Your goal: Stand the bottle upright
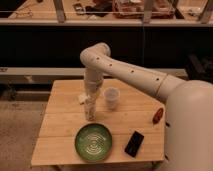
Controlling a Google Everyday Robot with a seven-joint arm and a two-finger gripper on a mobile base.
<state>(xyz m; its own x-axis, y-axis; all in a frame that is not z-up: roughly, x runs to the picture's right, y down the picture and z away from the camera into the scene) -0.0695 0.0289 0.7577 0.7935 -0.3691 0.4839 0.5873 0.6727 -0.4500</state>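
Note:
The bottle (90, 112) is a small whitish shape standing roughly upright on the wooden table (60, 125), just behind the green plate. My gripper (90, 101) points straight down onto its top, at the end of the white arm that reaches in from the right. The gripper covers the bottle's upper part, so its cap is hidden.
A translucent plastic cup (112, 98) stands right of the gripper. A flat pale block (82, 98) lies just to its left. A green plate (93, 142) sits near the front edge, a black phone (134, 143) to its right, and a reddish-brown object (158, 115) by the right edge.

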